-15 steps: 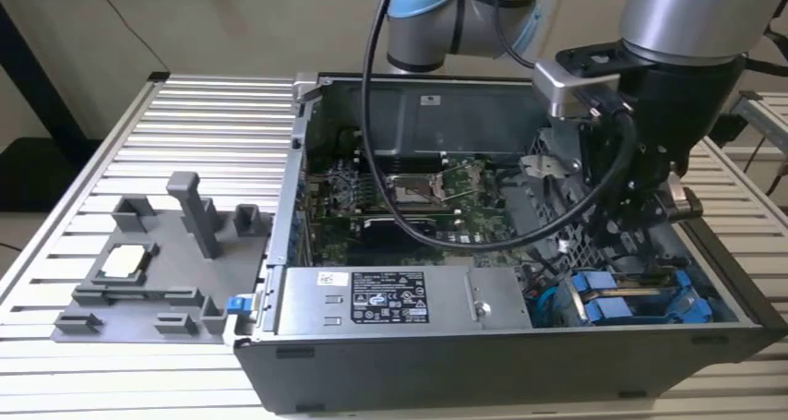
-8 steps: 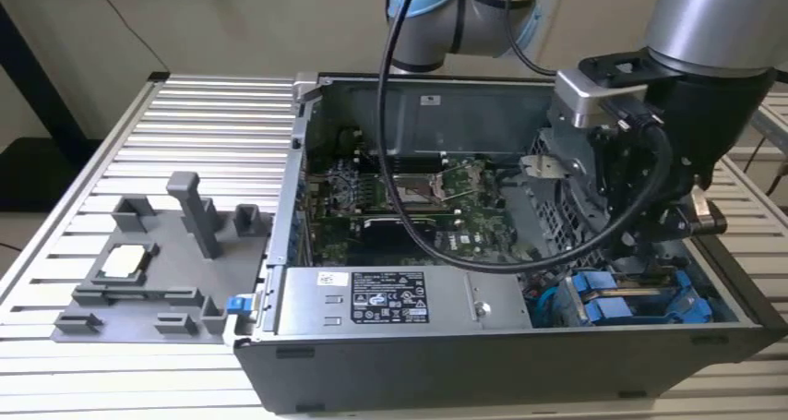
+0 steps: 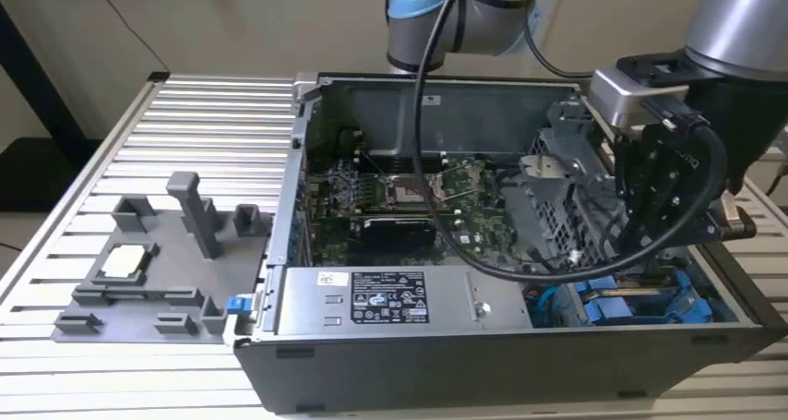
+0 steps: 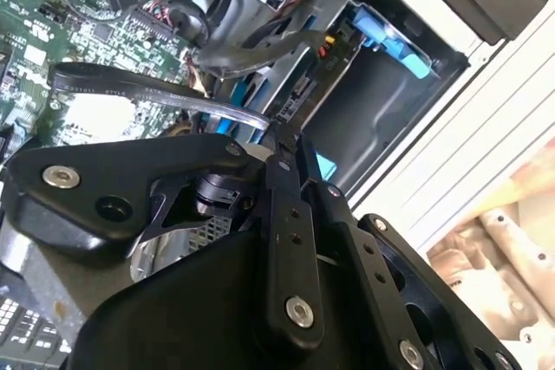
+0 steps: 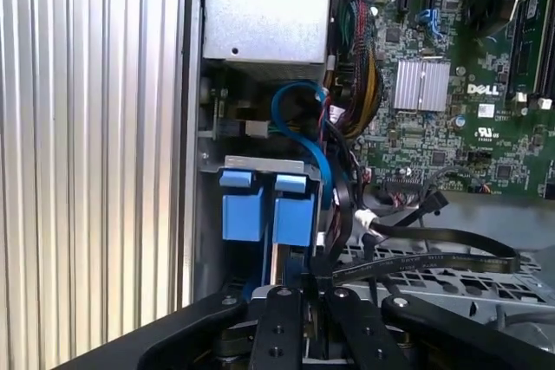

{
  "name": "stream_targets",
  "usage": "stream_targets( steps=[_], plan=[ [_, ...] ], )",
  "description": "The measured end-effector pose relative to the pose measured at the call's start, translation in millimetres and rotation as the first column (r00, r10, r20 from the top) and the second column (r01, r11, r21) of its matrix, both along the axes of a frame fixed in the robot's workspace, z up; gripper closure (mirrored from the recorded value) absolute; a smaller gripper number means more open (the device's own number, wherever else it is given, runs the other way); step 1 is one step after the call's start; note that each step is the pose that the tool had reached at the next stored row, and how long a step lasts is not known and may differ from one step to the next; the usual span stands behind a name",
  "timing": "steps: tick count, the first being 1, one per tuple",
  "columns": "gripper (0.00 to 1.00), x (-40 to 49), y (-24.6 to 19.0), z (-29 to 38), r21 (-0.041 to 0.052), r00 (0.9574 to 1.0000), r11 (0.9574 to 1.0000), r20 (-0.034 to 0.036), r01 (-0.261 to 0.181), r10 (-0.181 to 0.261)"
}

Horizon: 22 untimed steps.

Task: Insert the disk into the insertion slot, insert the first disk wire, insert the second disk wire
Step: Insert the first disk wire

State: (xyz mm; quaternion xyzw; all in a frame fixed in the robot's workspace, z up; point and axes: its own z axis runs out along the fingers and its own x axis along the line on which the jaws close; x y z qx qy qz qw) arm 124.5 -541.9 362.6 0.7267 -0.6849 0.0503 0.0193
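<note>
Black jointed hand (image 5: 314, 288) pinches flat ribbon-like disk wire (image 5: 434, 259).

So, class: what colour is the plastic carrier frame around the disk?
Bright blue; the carrier frame shows best in the first wrist view.

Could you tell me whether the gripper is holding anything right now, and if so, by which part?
The gripper pinches a flat black cable at its connector end, just beside the blue disk carrier.
</note>
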Motion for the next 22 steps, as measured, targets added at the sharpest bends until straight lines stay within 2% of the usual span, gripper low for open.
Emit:
stream_targets(
  steps=[5,10,15,17,18,19,22],
  plan=[
    [0.84,11.0,-4.3,0.0,0.0003,0.9997,1.0,-0.0244,0.0,0.0],
    [0.84,18.2,-11.1,0.0,0.0017,0.9989,1.0,-0.046,0.0,0.0],
    [0.84,18.8,-21.0,0.0,0.0025,0.9984,1.0,-0.0562,0.0,0.0],
    [0.84,18.9,-21.3,0.1,0.0047,0.9984,1.0,-0.0563,0.001,0.0],
    [0.84,18.9,-21.3,-0.1,0.0137,0.9984,0.9999,-0.0564,0.003,-0.002],
    [0.84,18.9,-21.4,-0.1,0.0281,0.9984,0.9996,-0.0564,0.006,-0.004],
    [0.84,18.9,-21.3,-0.2,0.0779,0.9983,0.9968,-0.0568,0.016,-0.012]
  ],
)
